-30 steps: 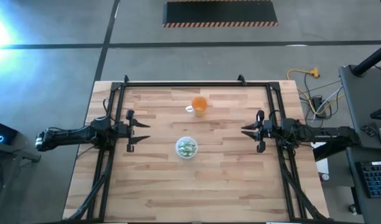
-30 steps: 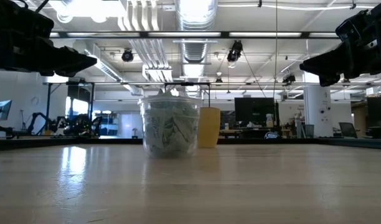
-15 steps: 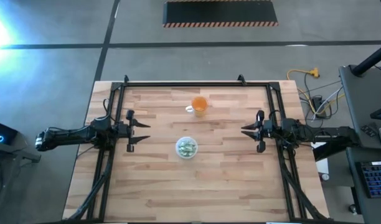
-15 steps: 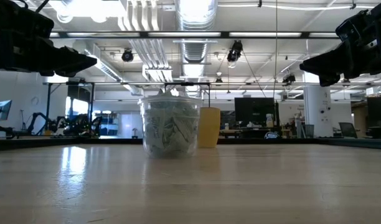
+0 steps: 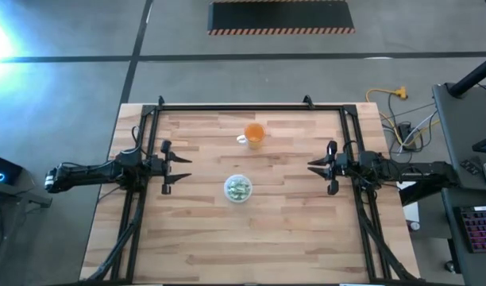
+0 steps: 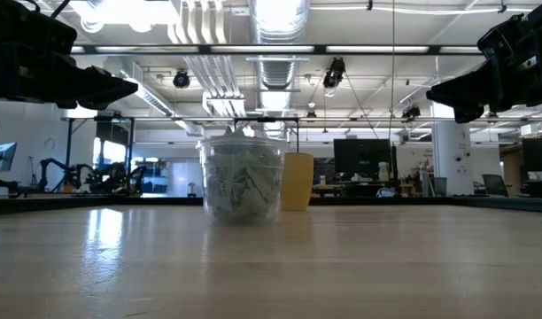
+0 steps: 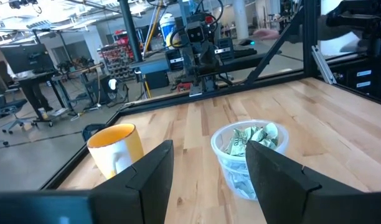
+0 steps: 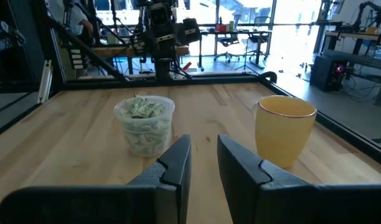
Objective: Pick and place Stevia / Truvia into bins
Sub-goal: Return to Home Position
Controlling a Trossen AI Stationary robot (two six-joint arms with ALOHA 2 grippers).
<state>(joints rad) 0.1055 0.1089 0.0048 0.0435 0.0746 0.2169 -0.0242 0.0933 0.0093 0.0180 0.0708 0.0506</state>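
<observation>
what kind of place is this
Probably a robotics lab or industrial workshop: exposed ceiling ducts, desks with monitors beyond the table, and a concrete floor with a hazard-striped mat.

Pale green and white sachets (image 5: pixel 238 187) fill a clear, whitish-rimmed bin (image 5: pixel 227 189) at centre frame, on a table (image 5: pixel 291 230) of blond wood planks banded light and tan. Just above stands an opaque yellow cup (image 5: pixel 255 135) with a white handle. The left arm (image 5: pixel 92 171) and right arm (image 5: pixel 402 171) are black. At top centre, a black mat (image 5: pixel 281 16) carries orange-striped edging.
</observation>
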